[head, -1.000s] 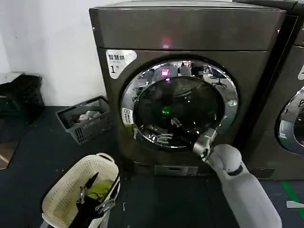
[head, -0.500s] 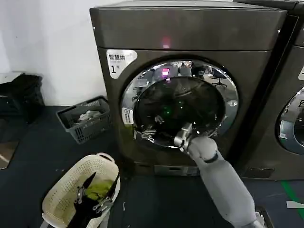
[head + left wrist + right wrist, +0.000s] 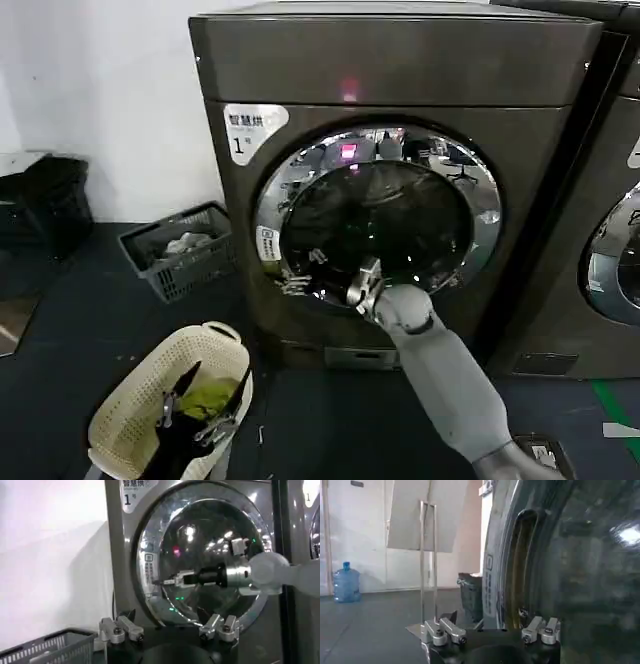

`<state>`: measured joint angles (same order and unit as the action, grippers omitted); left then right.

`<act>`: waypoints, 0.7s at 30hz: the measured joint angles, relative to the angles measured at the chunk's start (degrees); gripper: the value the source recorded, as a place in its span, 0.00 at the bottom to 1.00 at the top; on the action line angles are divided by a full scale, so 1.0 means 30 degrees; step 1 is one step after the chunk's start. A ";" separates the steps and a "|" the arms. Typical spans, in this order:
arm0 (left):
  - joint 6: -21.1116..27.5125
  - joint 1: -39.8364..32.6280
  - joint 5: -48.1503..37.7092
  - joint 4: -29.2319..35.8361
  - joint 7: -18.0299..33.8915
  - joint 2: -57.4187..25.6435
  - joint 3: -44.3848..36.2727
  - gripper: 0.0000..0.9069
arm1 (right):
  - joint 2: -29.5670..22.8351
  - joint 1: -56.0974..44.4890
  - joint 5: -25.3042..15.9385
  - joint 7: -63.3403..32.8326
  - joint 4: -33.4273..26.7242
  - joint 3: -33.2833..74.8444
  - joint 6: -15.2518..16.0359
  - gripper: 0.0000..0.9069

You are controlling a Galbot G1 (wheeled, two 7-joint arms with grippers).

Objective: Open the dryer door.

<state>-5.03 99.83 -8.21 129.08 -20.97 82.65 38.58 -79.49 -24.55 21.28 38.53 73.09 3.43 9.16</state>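
Down at my left on the dark floor stands a cream laundry basket [image 3: 160, 405], with a grey basket [image 3: 180, 250] farther back by the white wall. My left end effector [image 3: 167, 630] hangs low, well short of the machine, its fingers spread wide on nothing. Straight ahead sits the dryer [image 3: 400, 70], bearing its white "1" label [image 3: 248, 130] and a small red light [image 3: 349, 92]. Its dryer door [image 3: 375, 215] lies flat against the front, chrome rim around dark glass, closed. My right end effector [image 3: 358, 285] reaches over the lower glass toward the rim's left side, fingers spread wide, gripping nothing. Rightmost stands a neighbouring machine [image 3: 610, 200].
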 joint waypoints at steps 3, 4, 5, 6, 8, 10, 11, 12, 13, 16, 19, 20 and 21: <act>0.0205 0.0028 -0.0002 0.0042 -0.0029 -0.0009 0.0042 1.00 | -0.0062 0.0022 0.0005 0.0006 -0.0041 -0.0040 0.0030 1.00; 0.0266 -0.0001 -0.0121 0.0090 -0.0013 -0.0019 0.0069 1.00 | -0.0072 0.0022 0.0010 0.0026 -0.0035 -0.0038 0.0051 1.00; 0.0399 -0.0063 -0.0451 0.0163 -0.0029 -0.0052 0.0119 1.00 | -0.0074 0.0015 0.0009 0.0045 -0.0016 -0.0038 0.0059 1.00; 0.0558 -0.0133 -0.0759 0.0238 -0.0063 -0.0085 0.0178 1.00 | -0.0074 -0.0002 0.0008 0.0062 0.0004 -0.0040 0.0067 1.00; 0.0968 -0.0307 -0.1215 0.0423 -0.0087 -0.0156 0.0352 1.00 | -0.0071 -0.0040 0.0007 0.0128 0.0113 -0.0038 0.0078 1.00; 0.1543 -0.0503 -0.1406 0.0573 0.0196 -0.0226 0.0429 1.00 | -0.0027 -0.0072 0.0043 0.0289 0.0271 -0.0038 0.0082 1.00; 0.1737 -0.0540 -0.1591 0.0645 0.0330 -0.0266 0.0442 1.00 | 0.0007 -0.0087 0.0072 0.0398 0.0353 -0.0040 0.0087 1.00; 0.1798 -0.0559 -0.1717 0.0721 0.0382 -0.0289 0.0460 1.00 | 0.0049 -0.0096 0.0091 0.0546 0.0423 -0.0054 0.0155 1.00; 0.1785 -0.0586 -0.1752 0.0745 0.0524 -0.0309 0.0471 1.00 | 0.0090 -0.0096 0.0121 0.0677 0.0449 -0.0055 0.0228 1.00; 0.1502 -0.0782 -0.1614 0.0642 0.1364 -0.0450 0.0470 1.00 | 0.0205 -0.0082 0.0157 0.1211 0.0555 -0.0124 0.0299 1.00; 0.1766 -0.0989 -0.1596 0.0477 0.1404 -0.0645 0.0648 1.00 | 0.0268 -0.0112 0.0159 0.1600 0.0773 -0.0125 0.0304 1.00; 0.2048 -0.1101 -0.1593 0.0425 0.1376 -0.0727 0.0758 1.00 | 0.0309 -0.0156 0.0159 0.1708 0.0846 -0.0096 0.0320 1.00; 0.2154 -0.1227 -0.1595 0.0336 0.1388 -0.0833 0.0880 1.00 | 0.0348 -0.0204 0.0161 0.1831 0.0935 -0.0065 0.0356 1.00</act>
<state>1.43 96.15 -13.00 130.09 -16.80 80.15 41.22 -78.44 -25.16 21.76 44.02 75.89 3.24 10.23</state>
